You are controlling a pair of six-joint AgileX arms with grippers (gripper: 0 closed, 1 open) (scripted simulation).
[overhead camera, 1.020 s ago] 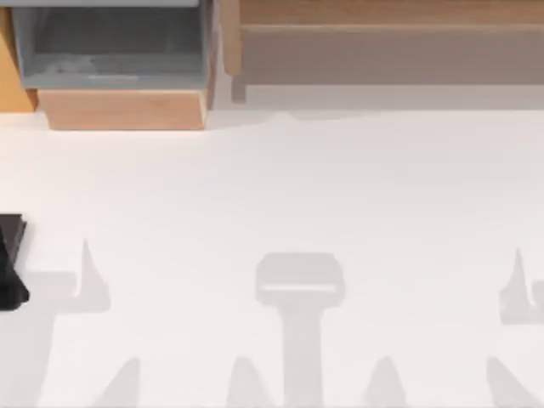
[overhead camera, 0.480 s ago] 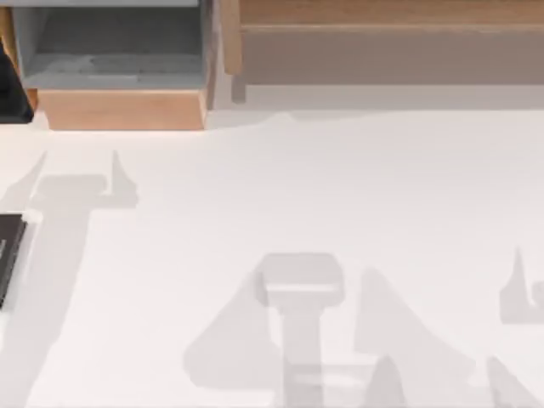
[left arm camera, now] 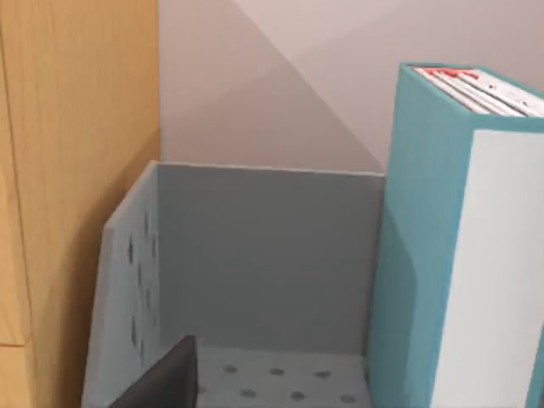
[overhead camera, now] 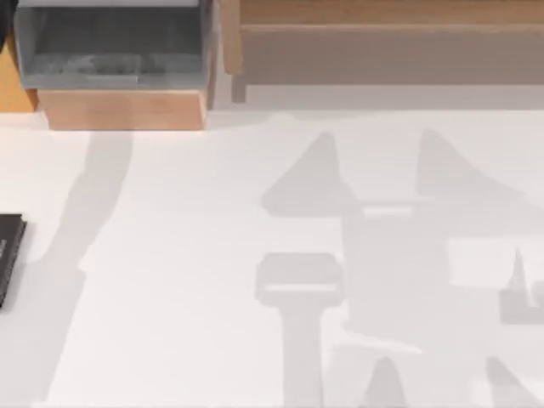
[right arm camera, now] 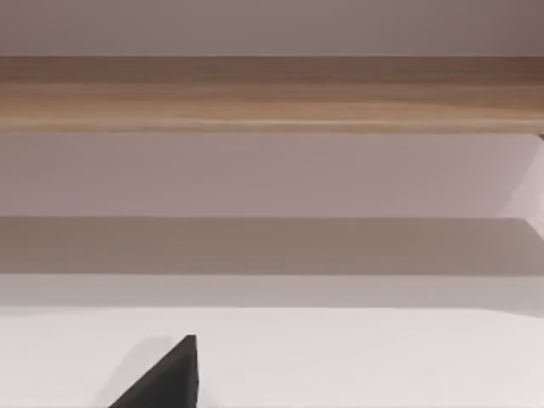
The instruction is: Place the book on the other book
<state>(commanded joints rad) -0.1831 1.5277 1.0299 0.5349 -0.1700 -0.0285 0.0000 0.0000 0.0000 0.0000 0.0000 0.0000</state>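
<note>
At the far left edge of the white surface (overhead camera: 255, 195), from above: the other book (overhead camera: 10, 255), one only, flat and thin, plain black cover, cut off by the frame. Up and to the right of it, one grey bin (overhead camera: 110, 51) set in a wooden unit (overhead camera: 123, 109). Further right, along the back of the surface, one long wooden shelf (overhead camera: 382, 17). Across the middle and right of the surface, only soft grey shadows.

From the left wrist, in order: a wooden panel (left arm camera: 76, 170), then the grey bin (left arm camera: 263, 255) with its dotted wall and floor, then the dark tip of the left gripper (left arm camera: 166, 382) low over the bin floor, opening impossible to tell. To the far side of that tip, well apart from it and untouched: the book (left arm camera: 429, 255), one only, upright in front of the bin's back wall. Teal spine and edge, pale grey-white panel on the cover, red showing along the top; lower end out of frame.

From the right wrist: the dark tip of the right gripper (right arm camera: 166, 378) above bare white surface, facing the wooden shelf (right arm camera: 272, 89); opening likewise impossible to tell.
</note>
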